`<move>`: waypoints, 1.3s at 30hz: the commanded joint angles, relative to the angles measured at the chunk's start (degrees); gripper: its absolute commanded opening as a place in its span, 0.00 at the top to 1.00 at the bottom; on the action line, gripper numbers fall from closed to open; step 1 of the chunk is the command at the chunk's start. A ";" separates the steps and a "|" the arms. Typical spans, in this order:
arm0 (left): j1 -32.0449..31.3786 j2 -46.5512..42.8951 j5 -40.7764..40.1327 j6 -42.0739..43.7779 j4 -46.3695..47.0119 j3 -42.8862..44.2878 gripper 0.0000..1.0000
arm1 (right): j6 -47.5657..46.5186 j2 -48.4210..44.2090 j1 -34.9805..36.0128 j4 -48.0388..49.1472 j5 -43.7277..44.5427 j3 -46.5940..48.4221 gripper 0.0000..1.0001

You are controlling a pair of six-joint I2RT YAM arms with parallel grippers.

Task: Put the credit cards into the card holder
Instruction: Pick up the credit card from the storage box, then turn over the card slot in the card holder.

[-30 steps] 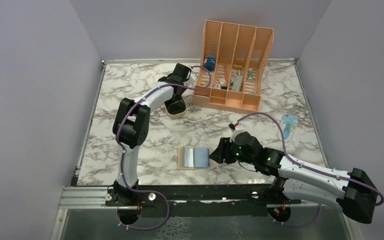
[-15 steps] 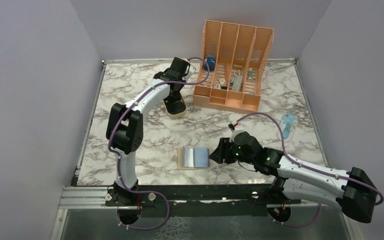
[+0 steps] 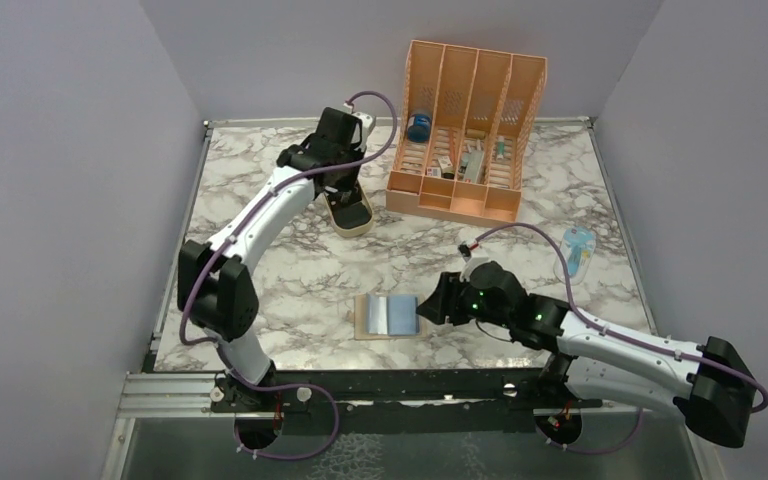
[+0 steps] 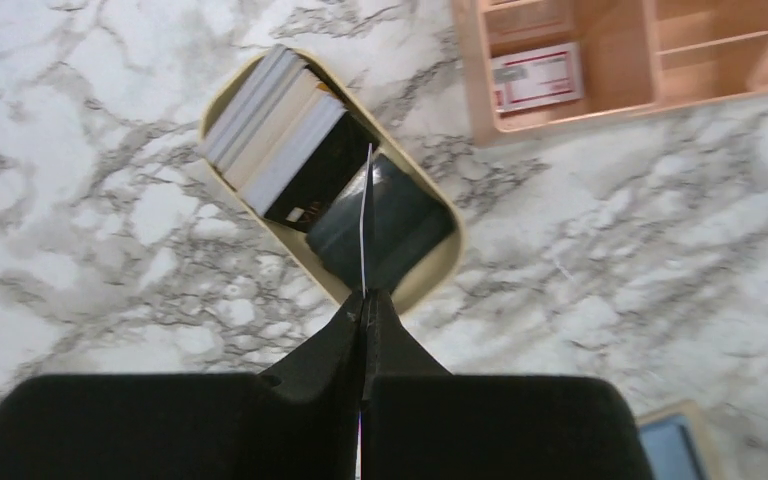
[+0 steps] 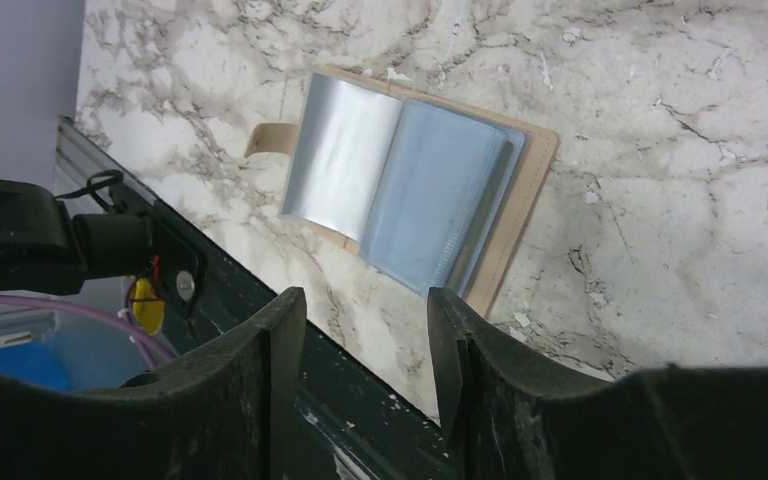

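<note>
Top view: your left tool [image 3: 346,193] hung over the tray [image 3: 363,228] at the far side of the counter [image 3: 260,300], just left of the organizer [image 3: 465,130]. The holder [image 3: 388,316] lay open near the front edge, well apart from that tool, toward you and a bit to the right. Your right tool [image 3: 428,308] sat just beside the holder's right edge, so the right arm was way nearer, but the left one had the goods. The holder's long side ran left to right, its fold pointing away from you. You couldn't make out the grip from up here, the wrist covered it.

Left wrist: the left tool [image 4: 364,300] was pinched tight on one card [image 4: 366,220], seen dead edge-on as a thin pale line above the tray [image 4: 430,280]. Its face was hidden, so colour was anyone's guess. More cards [image 4: 280,135] sat stacked in the tray. A corner of the holder [image 4: 675,445] peeked in at bottom right, cut off.

Right wrist: the right tool [image 5: 365,300] stood about half open with nothing in it, aimed at the holder [image 5: 530,150]. A silvery leaf on its left half could have been a card or just a shiny pocket, hard to say. Whether any blue pocket was gaping enough to take a card, I couldn't tell.
</note>
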 commanded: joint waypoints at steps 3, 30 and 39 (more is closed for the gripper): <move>-0.08 -13.83 19.68 -11.69 7.30 -13.14 1.00 | 3.11 -2.67 0.27 1.03 -0.16 1.60 0.52; -0.03 -32.38 35.74 -29.51 22.30 -55.30 1.00 | 7.38 18.06 0.26 12.74 -8.94 2.11 0.47; 0.00 -32.11 34.25 -29.91 23.69 -59.09 1.00 | 7.90 23.11 0.28 12.48 -6.75 4.58 0.47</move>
